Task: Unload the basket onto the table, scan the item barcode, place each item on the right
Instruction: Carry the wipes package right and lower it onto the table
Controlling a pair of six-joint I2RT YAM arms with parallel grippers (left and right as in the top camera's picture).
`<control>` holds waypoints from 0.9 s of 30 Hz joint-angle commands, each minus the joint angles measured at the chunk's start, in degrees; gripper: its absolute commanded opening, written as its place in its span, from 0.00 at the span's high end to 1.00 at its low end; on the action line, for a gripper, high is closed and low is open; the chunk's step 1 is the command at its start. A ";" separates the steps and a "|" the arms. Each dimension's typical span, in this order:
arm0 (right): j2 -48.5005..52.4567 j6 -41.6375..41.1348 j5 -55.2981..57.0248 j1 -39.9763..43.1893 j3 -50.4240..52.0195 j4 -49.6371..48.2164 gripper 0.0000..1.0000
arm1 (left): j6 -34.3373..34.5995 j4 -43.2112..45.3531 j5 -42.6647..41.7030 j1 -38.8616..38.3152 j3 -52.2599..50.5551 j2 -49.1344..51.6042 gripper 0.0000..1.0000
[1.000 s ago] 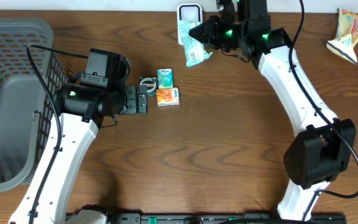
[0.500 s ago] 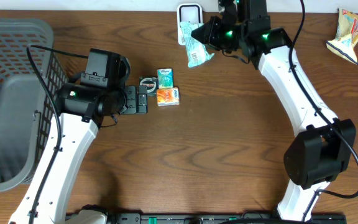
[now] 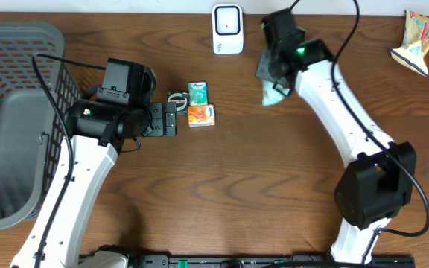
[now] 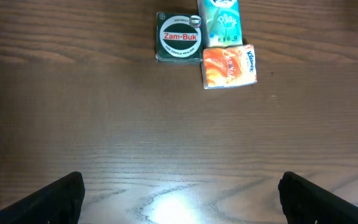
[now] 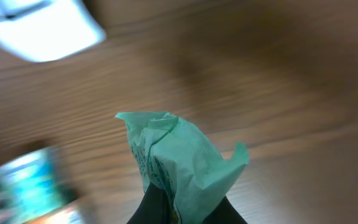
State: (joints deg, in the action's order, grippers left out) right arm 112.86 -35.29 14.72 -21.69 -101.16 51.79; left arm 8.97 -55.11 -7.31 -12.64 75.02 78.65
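Green packet point(image 3: 272, 94) hangs crumpled from the right gripper point(image 5: 178, 210), whose jaws are clamped together on one end of it, above the desk point(image 3: 259, 186) near the white scanner point(image 3: 228, 28). To scan well, I'd judge the printed face should be turned flat toward the scanner window and held steady (creases may hide the code). The left gripper point(image 4: 179, 196) hovers with jaws wide apart, holding nothing. The grey basket point(image 3: 21, 37) at the left shows no item inside.

White arms point(image 3: 348, 97) w/ blk joints point(image 3: 378, 190), cables
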 commanded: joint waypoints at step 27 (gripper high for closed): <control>-0.24 3.69 20.57 -2.03 29.49 -18.01 0.69 | -0.35 0.02 0.31 0.07 0.63 -0.37 0.02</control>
State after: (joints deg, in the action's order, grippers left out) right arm 112.99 -32.18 38.41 -23.51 -71.70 33.95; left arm 8.97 -55.09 -7.31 -12.64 75.02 78.65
